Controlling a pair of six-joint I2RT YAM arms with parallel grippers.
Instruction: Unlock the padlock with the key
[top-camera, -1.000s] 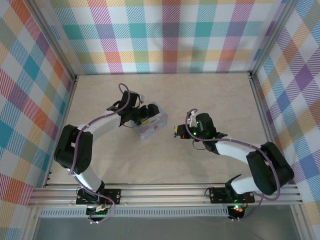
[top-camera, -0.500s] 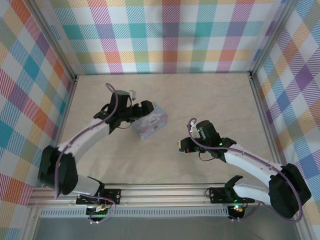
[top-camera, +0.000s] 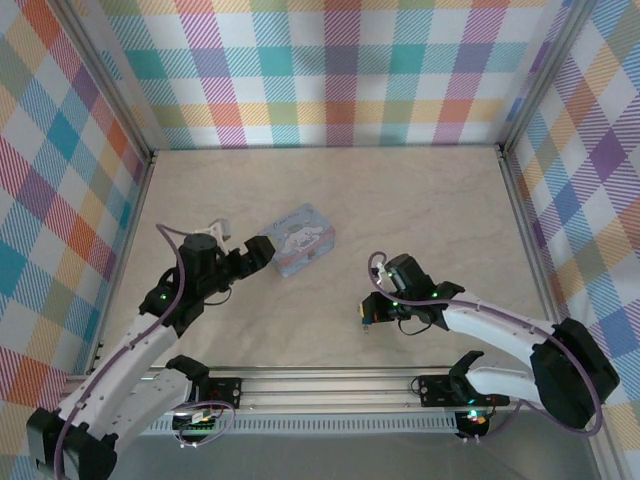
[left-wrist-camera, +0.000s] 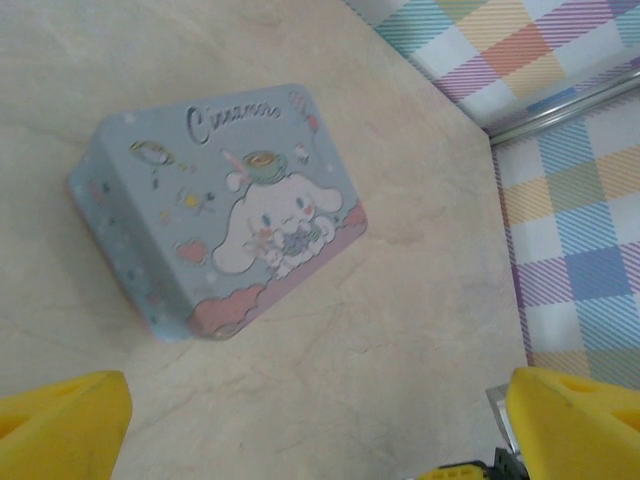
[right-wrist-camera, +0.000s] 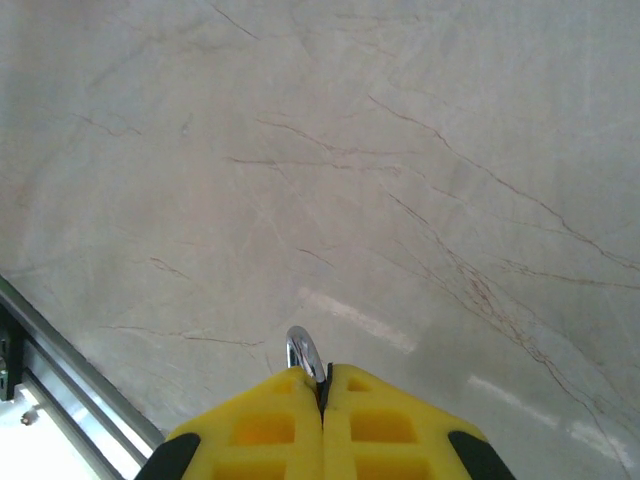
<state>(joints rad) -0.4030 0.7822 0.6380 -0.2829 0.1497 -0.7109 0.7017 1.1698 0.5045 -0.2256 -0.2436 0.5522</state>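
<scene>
1. Both arms have drawn back toward the near edge since a second ago. In the top view the left gripper (top-camera: 261, 256), which was then over the pastel-blue tin (top-camera: 303, 237), now sits just off the tin's near-left corner and apart from it. The right gripper (top-camera: 367, 313) has swung closer to the base rail (top-camera: 330, 385). The tin lies in about the same place on the marbled table (top-camera: 430, 200).
2. In the top view the right gripper's tip shows only a small dark-and-yellow blur, too small to read.
3. In the left wrist view the left gripper (left-wrist-camera: 318, 405) is spread wide. Its yellow pads (left-wrist-camera: 62, 415) stand at opposite lower corners with bare table between them. The tin lies flat ahead of them with the cartoon-dog lid up, and a plaid wall (left-wrist-camera: 570, 220) is on the right.
4. In the right wrist view the right gripper (right-wrist-camera: 322, 376) has its yellow pads (right-wrist-camera: 265, 425) pressed together on a small silvery metal loop (right-wrist-camera: 301, 352) that pokes out above their tips, over bare table. Whether that loop belongs to the padlock or to the key cannot be told, and the rest of the piece is hidden between the pads.
</scene>
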